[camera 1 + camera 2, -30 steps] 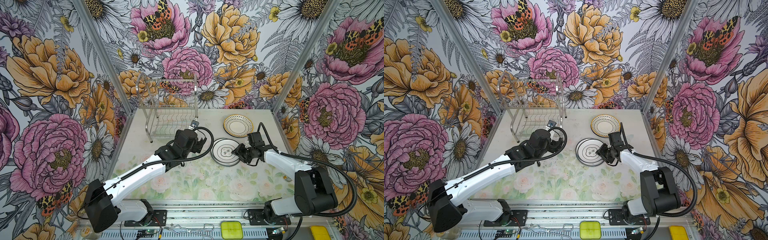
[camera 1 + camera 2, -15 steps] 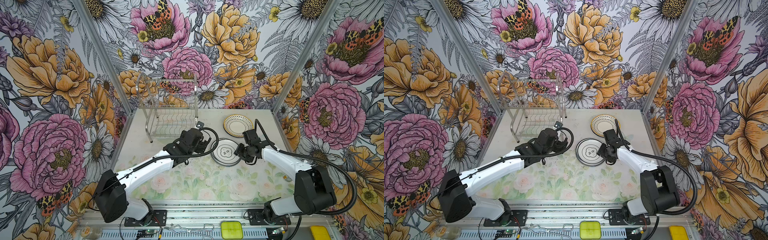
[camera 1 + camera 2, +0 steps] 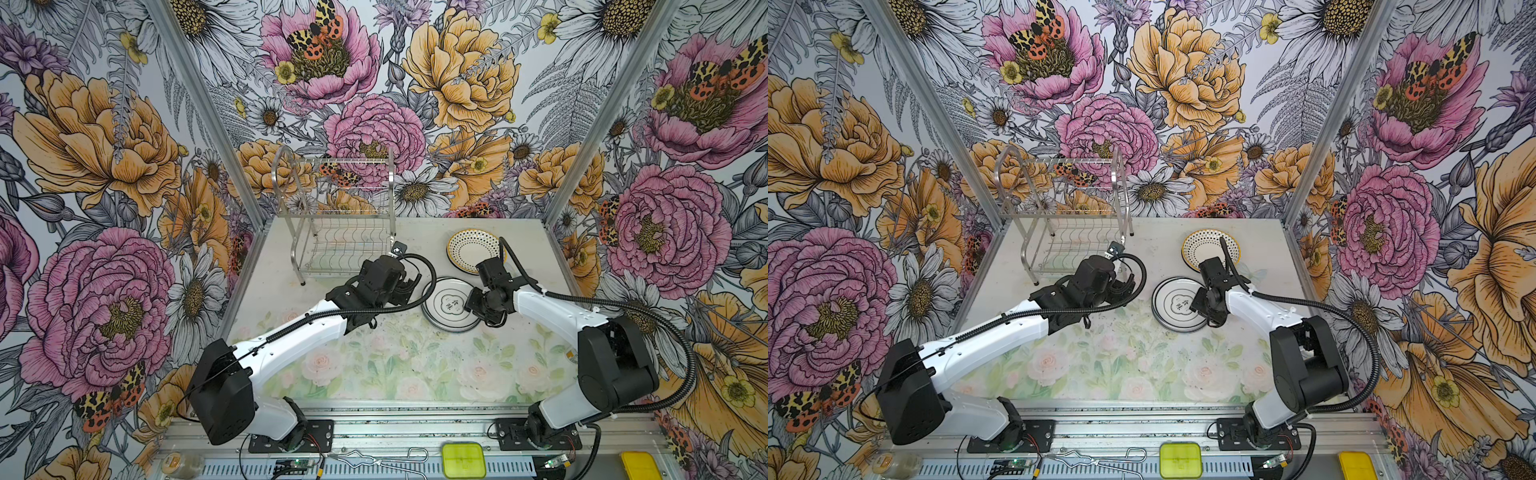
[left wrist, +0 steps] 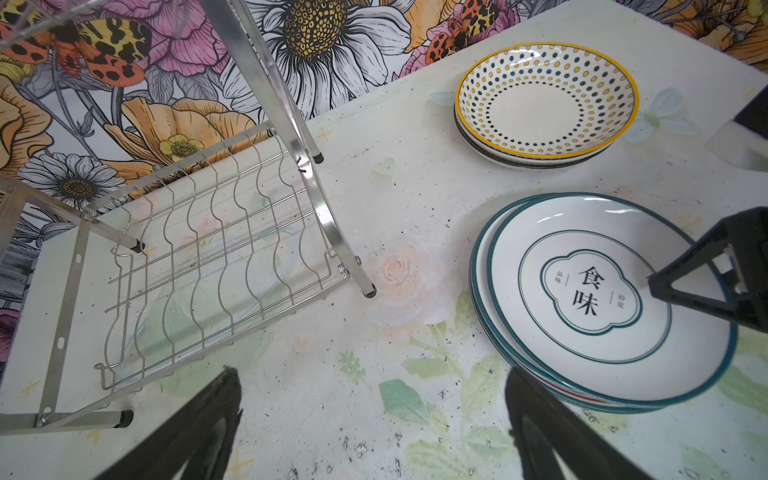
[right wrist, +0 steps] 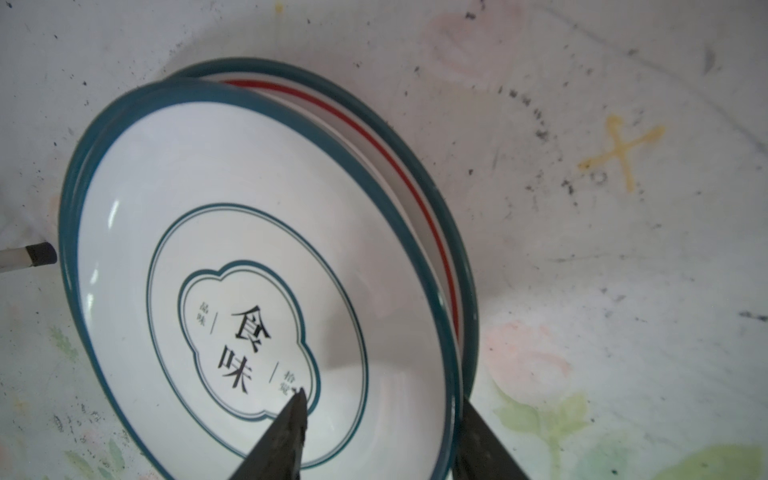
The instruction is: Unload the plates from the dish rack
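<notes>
Enclosure: walls [image 3: 457, 83] papered with large pink and orange flowers stand on three sides.
Table [image 3: 374, 365]: pale top with a faint rose print toward the front and dark specks throughout.
Dish rack [image 3: 340, 232]: stands upright on its legs at the rear left of the table. Its wavy lower slots show as bare wire in the left wrist view.
Plates: all those in view lie flat on the table, in two stacks to the right of the rack.
Dotted stack [image 3: 473, 249]: yellow-edged, at the rear right, well apart from the rack.
Teal-rimmed stack [image 3: 446, 305]: just in front of the dotted stack, with a gap between the two.
Top plate [image 5: 249, 291]: teal rim, with Chinese characters in a central frame. It sits off-centre on the stack and exposes the lower plate [image 5: 409, 170], which has a teal rim and a red band.
Left gripper [image 4: 372, 382]: fingers spread wide, holding nothing. It hovers above bare table between the rack's front leg and the teal-rimmed stack.
Right gripper [image 5: 382, 399]: fingers about half apart, astride the top plate's rim. One tip is over the well beside the characters, clear of the rim wall, and the other is outside the stack edge. The plate is not clamped.
Outer finger contact with the rim: cannot tell.
</notes>
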### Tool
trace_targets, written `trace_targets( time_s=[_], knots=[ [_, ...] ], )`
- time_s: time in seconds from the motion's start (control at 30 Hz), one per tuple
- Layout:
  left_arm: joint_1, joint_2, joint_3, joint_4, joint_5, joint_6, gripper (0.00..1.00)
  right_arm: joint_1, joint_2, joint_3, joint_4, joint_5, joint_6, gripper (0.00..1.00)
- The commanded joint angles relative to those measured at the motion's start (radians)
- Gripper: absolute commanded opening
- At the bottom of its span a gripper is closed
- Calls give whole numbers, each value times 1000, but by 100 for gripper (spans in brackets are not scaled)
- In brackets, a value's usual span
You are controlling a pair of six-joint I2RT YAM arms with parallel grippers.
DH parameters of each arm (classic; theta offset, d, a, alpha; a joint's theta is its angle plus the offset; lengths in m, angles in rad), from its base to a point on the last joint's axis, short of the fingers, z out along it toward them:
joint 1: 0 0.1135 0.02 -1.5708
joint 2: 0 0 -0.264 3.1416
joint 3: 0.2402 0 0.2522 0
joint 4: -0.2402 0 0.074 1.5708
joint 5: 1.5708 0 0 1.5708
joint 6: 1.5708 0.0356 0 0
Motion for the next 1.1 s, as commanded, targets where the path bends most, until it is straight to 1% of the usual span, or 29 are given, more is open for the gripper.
trace_targets(
  time_s=[0.0,0.03,0.1,0.37,0.4,0.57,0.6,0.63,0.67,0.77,0.83,0.87,0.93,0.97,1.03,1.07],
  knots=[
    [8,-22,-5,27,17,-3,99,18,38,41,-9,21,-25,56],
    [9,-25,-9,27,14,-3,99,24,45,48,-14,33,-26,57],
    [13,-31,-14,27,15,-4,99,39,49,62,-28,59,-28,63],
    [20,-44,-27,32,8,-4,99,54,24,77,-62,105,-41,65],
    [22,-50,-29,33,7,-7,99,55,16,77,-65,111,-48,69],
    [50,-103,-42,37,3,-36,99,65,-49,86,-67,174,-90,73],
    [58,-120,-45,37,-12,-50,99,65,-69,89,-66,190,-101,92],
    [69,-141,-51,35,-34,-65,99,66,-89,94,-63,206,-119,99],
    [79,-159,-59,34,-65,-80,99,67,-111,100,-62,228,-136,99],
    [124,-225,-90,18,-182,-142,99,71,-188,117,-49,379,-181,99],
    [181,-275,-132,20,-259,-207,99,71,-242,127,-34,506,-221,99],
    [214,-306,-167,37,-278,-225,99,72,-265,127,-21,587,-237,99],
    [288,-361,-232,72,-305,-259,99,72,-299,107,21,799,-218,100],
    [332,-388,-261,92,-294,-257,99,70,-311,89,52,914,-191,99],
    [401,-428,-309,131,-283,-257,99,69,-321,50,119,1077,-189,100],
    [425,-442,-336,164,-287,-241,99,69,-318,29,165,1146,-215,100]
  ],
)
